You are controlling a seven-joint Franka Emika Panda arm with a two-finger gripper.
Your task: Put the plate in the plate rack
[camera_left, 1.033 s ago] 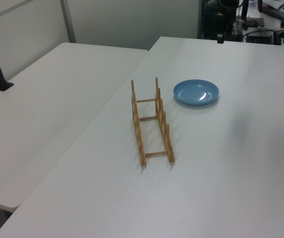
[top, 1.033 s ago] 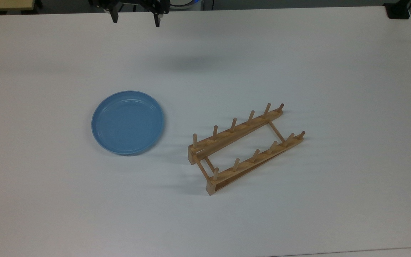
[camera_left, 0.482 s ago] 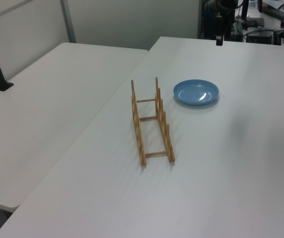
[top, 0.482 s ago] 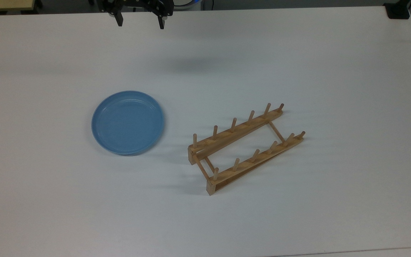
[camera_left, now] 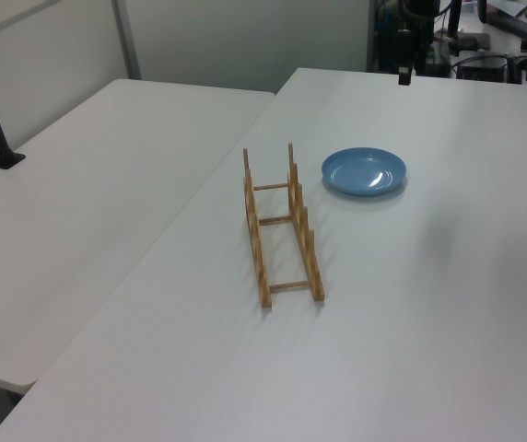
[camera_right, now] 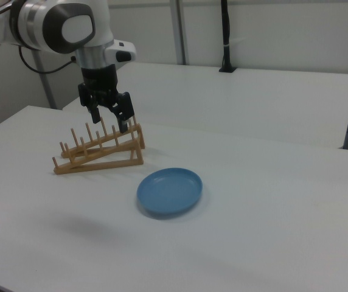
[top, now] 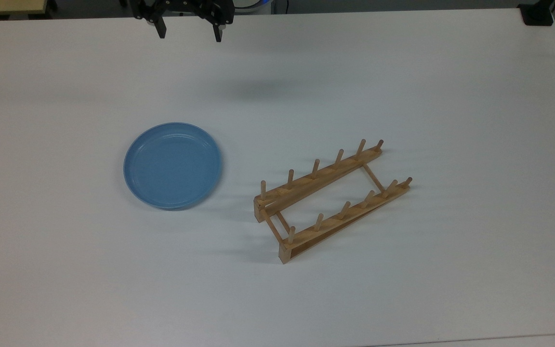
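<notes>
A: Fingers – what's the gap, anything held?
B: Spread wide, nothing between them. Gripper hangs in the air at the top view's 12 o'clock edge, tips pointing down, touching nothing. Right view has the gripper w/ both dark fingers apart, empty, drawn in front of the rack's pegs but up off the surface.
A: Plate vs. fingers?
B: Plate lies flat on the white surface, rim up. In the top view it's toward 6 o'clock from the gripper, well apart, bare surface between. In the right view the plate sits toward 4–5 o'clock of the fingertips, no contact.
A: Rack?
B: Plate rack stands on the surface, near the plate but apart. From the plate it's toward 3–4 o'clock in the top view, rails running on a diagonal, pegs upright, slots empty. Left view: plate rack runs lengthwise away from the camera, plate just past its far end toward 1 o'clock.
A: Gripper in the left view?
B: Dark, at the far edge of the surface, gripper toward 12–1 o'clock of the plate; can't judge the finger gap there.
</notes>
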